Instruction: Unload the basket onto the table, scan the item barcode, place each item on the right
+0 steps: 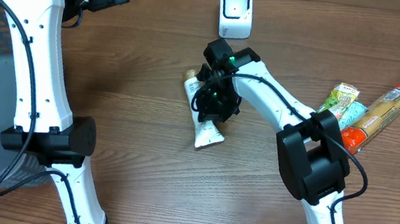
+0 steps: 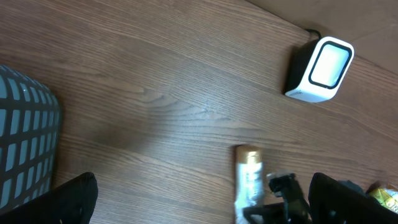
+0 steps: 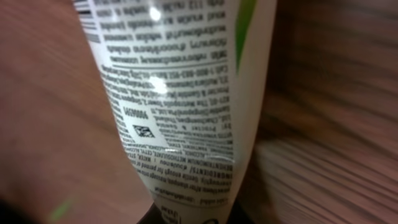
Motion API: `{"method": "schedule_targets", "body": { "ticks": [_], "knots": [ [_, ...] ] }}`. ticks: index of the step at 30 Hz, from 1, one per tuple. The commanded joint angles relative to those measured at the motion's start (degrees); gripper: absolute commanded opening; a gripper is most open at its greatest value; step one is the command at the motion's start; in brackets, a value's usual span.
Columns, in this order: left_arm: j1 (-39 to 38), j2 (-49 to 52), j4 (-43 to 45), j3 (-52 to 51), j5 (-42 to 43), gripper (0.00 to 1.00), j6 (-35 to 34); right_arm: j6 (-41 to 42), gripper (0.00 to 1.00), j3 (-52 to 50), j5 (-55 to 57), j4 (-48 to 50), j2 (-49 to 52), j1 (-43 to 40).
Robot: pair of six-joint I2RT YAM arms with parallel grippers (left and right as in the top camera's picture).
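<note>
Tube (image 1: 207,135) seemingly within downturned right pincer (image 1: 213,106)

From overhead the right pincer (image 1: 214,104) hides the tube's (image 1: 205,134) middle; close up, its print blurs.

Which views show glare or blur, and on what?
Right wrist: glare spots on the tube, its print still readable, the table behind it blurred. Left wrist: mostly sharp, the scanner face bright. Overhead: even light, soft shadows.
</note>
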Motion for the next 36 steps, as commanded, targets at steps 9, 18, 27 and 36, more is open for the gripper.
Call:
{"method": "schedule_targets", "body": {
  "ticks": [9,18,27,36],
  "knots": [
    [-0.4,-1.5,-0.1,0.1,-0.4,1.0,1.1,9.9,0.72,0.7,26.6,-2.3,-1.6,6.3],
    [-0.4,-1.5,-0.1,0.1,-0.4,1.0,1.1,3.7,0.82,6.1,20.5,-7.2,-2.0,4.2],
    [-0.4,-1.5,-0.1,0.1,-0.4,1.0,1.1,5.9,0.82,9.1,2.0,-8.5,-3.0,-7.7],
    [-0.4,-1.5,-0.1,0.1,-0.4,1.0,1.1,5.7,0.76,-3.0,-11.9,-4.0,-2.7,-11.1]
  ]
}}
